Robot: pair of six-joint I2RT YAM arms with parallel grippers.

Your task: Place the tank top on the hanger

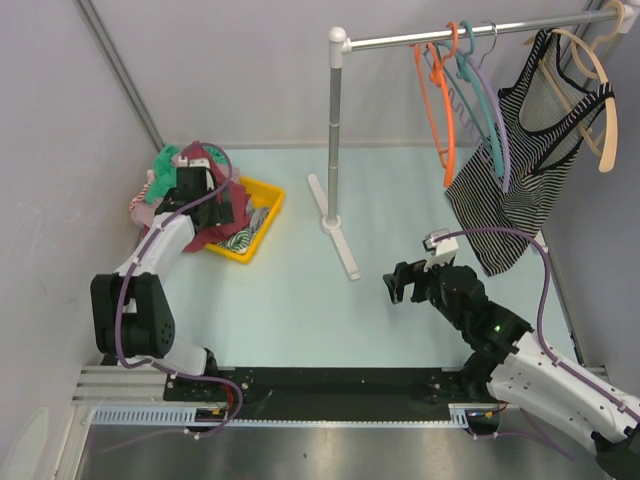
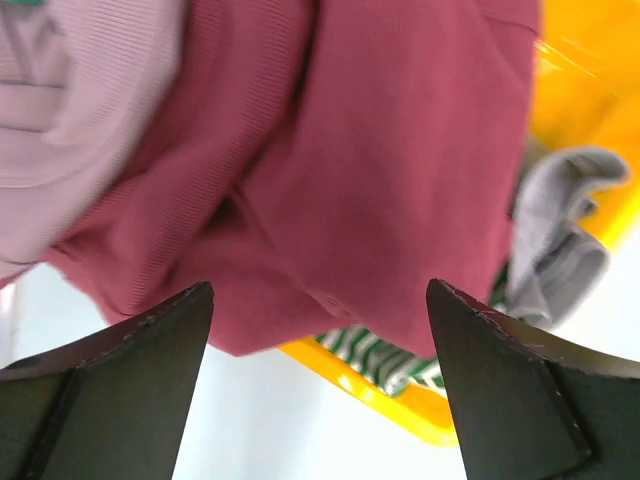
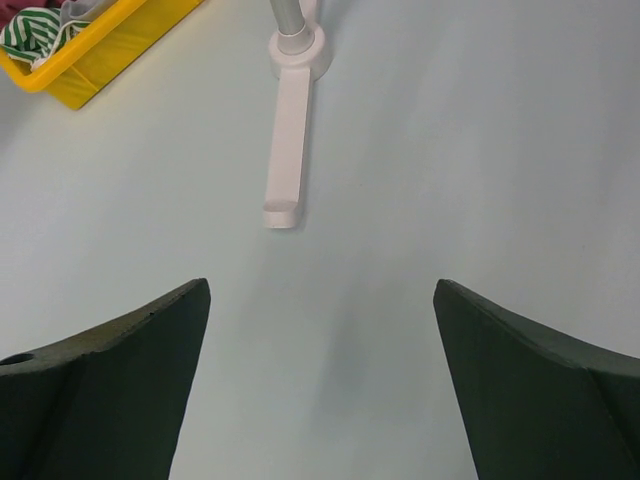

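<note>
Maroon tank top (image 2: 380, 150), orange hanger (image 1: 449, 140)

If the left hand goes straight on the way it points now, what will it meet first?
Probably the dark red ribbed fabric tank top between its open fingers; depth unclear.

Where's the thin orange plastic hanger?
Top external view, upper right: the thin orange plastic hanger hangs on the silver metal rail, leftmost of the hangers, beside the teal plastic hanger.

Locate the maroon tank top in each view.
Top external: tank top at far left, against the yellow bin.
Left wrist: it fills the upper middle, above the bin's rim.
Right wrist: not in view.
Shared landmark: the yellow bin, in all three, top left in the right wrist view.
</note>
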